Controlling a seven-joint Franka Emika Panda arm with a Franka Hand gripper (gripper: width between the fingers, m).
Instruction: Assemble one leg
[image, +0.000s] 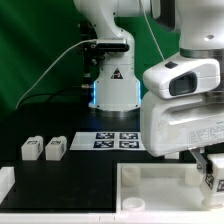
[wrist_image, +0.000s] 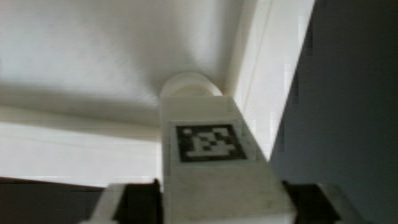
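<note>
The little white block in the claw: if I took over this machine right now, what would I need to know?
Gripper: shut on the leg, whose tip sits in an inside corner of the white panel.
Two other legs stand side by side at the exterior view's left, near the marker board.
Done: leg picked up and at the corner.
Left: fasten it there.

Along the table's (image: 85, 190) front edge, bare black surface lies open between a white guard rail and the white panel (image: 160, 192). In the panel's corner, the raised rim (wrist_image: 267, 60) hems the held leg (wrist_image: 210, 140) on two sides.
</note>
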